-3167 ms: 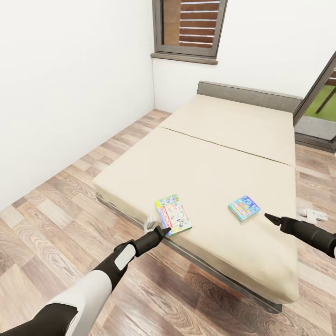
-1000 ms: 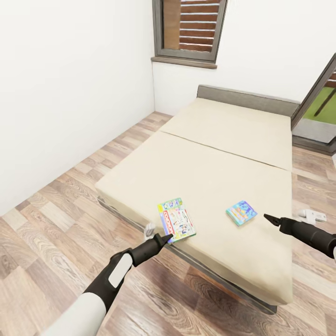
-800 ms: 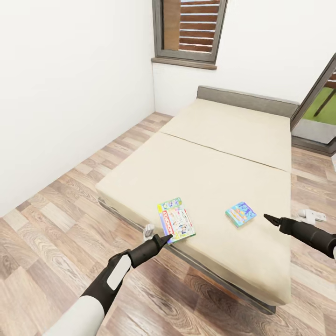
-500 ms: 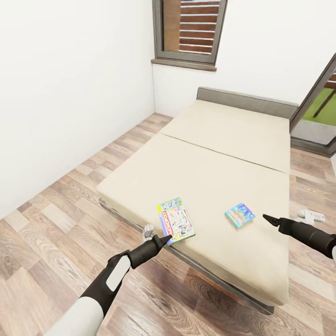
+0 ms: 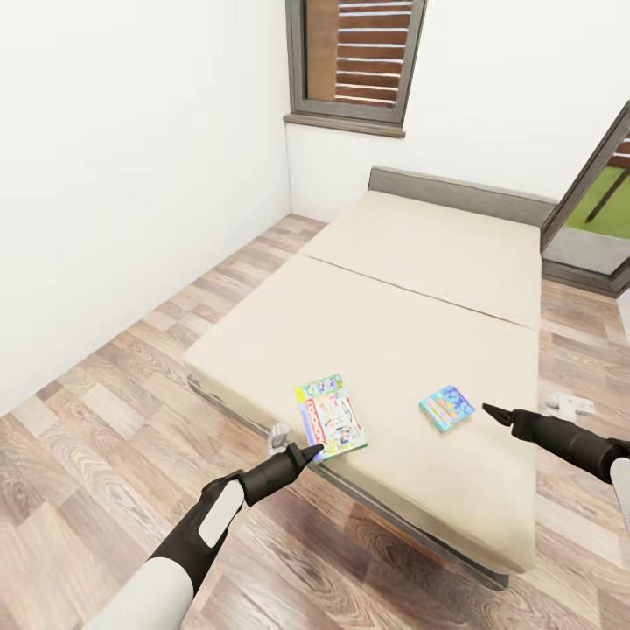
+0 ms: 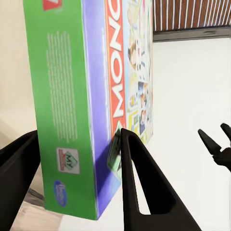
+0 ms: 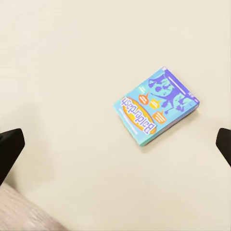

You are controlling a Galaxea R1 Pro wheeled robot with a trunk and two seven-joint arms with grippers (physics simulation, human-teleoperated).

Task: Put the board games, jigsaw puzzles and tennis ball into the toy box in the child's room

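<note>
Left wrist view has the left tool straddling the larger board game, fingers gripping its corner and holding it up off the bed. The right tool, fingers wide apart, hovers beside the smaller board game on the bed.

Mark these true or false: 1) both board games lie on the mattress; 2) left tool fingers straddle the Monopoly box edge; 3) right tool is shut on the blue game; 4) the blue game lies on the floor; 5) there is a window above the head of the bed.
1) The Monopoly box and the blue game lie on the bed. False: the Monopoly box is held up off it.
2) The left tool has a finger on each side of the Monopoly box edge. True.
3) The right tool is shut on the blue game. False: it is open and apart from it.
4) The blue game lies on the floor. False: it is on the mattress.
5) A window is above the bed's head. True.
</note>
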